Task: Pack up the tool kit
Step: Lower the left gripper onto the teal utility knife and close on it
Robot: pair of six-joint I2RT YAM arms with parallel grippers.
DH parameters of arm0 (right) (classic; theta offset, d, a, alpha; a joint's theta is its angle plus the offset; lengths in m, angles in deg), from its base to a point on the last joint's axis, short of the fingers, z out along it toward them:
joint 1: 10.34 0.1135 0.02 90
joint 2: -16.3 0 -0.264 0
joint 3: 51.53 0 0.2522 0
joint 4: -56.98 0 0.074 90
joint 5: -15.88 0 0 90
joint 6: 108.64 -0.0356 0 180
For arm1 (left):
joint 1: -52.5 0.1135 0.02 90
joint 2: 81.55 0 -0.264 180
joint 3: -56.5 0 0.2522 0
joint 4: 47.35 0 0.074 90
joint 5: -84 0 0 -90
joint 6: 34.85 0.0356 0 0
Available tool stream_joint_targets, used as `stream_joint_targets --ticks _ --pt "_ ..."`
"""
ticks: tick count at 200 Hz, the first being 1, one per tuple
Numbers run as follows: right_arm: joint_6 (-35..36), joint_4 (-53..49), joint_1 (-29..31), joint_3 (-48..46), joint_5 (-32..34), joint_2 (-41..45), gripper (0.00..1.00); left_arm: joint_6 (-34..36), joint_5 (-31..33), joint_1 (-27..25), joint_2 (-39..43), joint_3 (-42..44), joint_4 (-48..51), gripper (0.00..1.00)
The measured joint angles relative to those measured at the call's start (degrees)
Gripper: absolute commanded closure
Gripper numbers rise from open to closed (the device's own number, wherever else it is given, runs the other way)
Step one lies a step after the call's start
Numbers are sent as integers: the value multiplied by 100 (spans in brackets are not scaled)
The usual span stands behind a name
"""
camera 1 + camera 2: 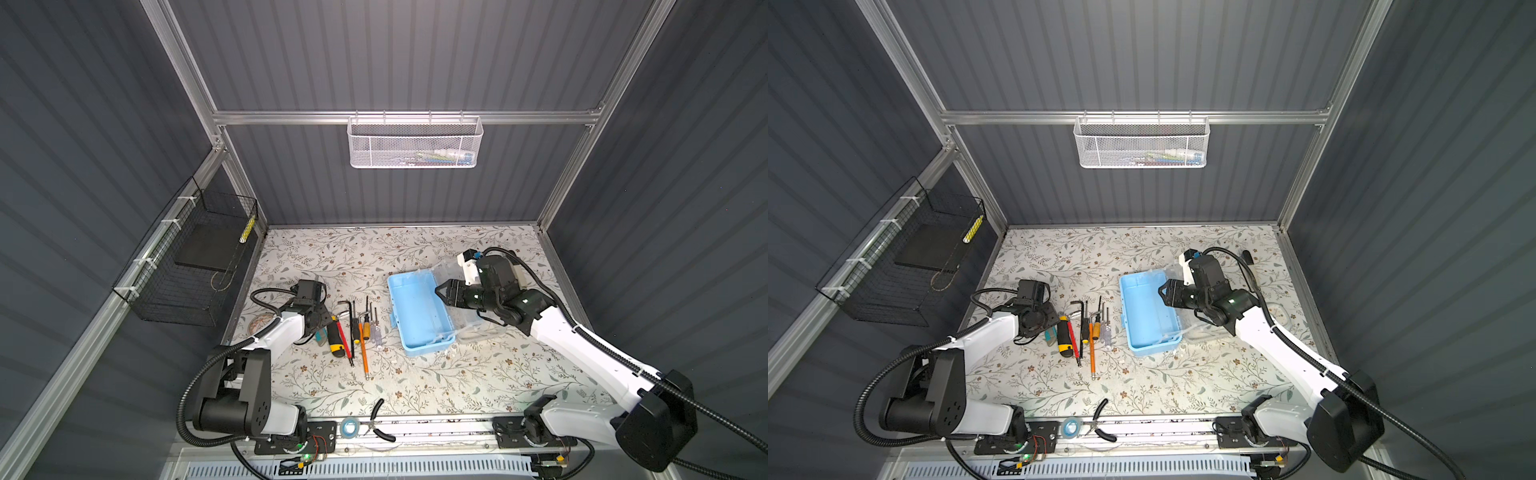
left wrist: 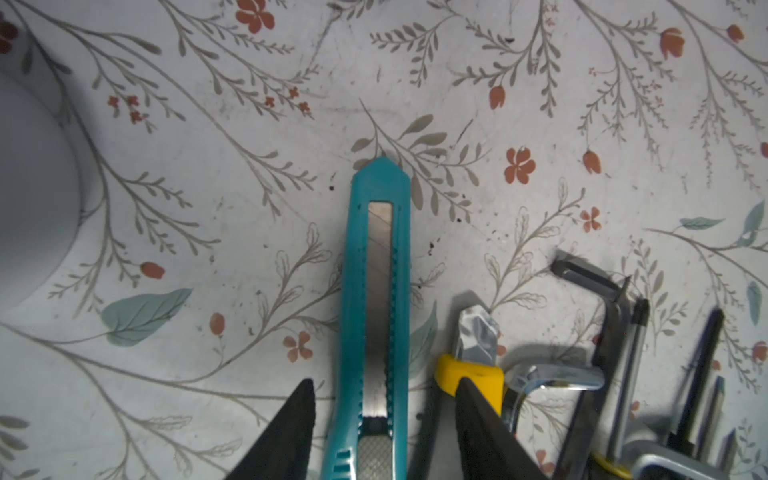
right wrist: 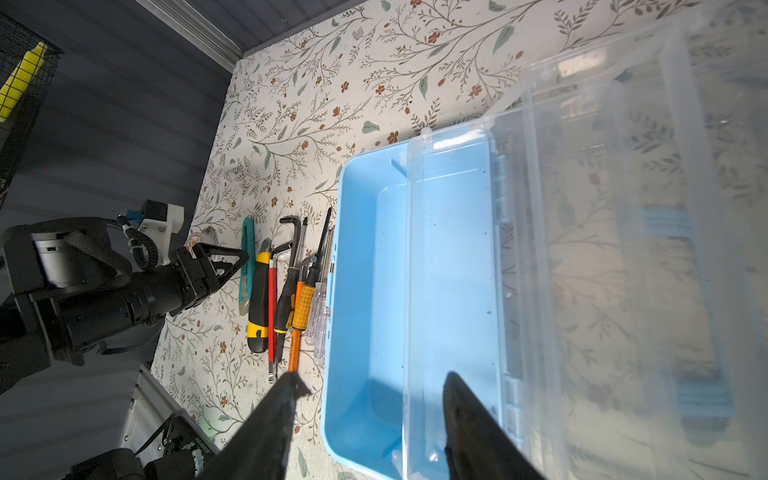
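Fingers at left straddle teal knife; tools lie beside open blue toolbox.

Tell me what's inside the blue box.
Nothing shows inside the blue box, only its bare floor. The right gripper above its rim hides a small patch; the tools lie beside it.

Tools beside open blue box

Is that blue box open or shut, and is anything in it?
The blue box is open and empty: its clear lid is swung back, its floor is bare, and the tools lie beside it.
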State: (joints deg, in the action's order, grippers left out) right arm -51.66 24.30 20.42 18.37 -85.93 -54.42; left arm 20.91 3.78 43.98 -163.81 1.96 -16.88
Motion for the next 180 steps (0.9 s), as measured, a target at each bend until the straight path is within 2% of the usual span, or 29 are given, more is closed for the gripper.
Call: stream_joint_targets --ticks 180 --pt "-20 133 2 0 -22 -289 43 258 -317 186 -326 83 -400 54"
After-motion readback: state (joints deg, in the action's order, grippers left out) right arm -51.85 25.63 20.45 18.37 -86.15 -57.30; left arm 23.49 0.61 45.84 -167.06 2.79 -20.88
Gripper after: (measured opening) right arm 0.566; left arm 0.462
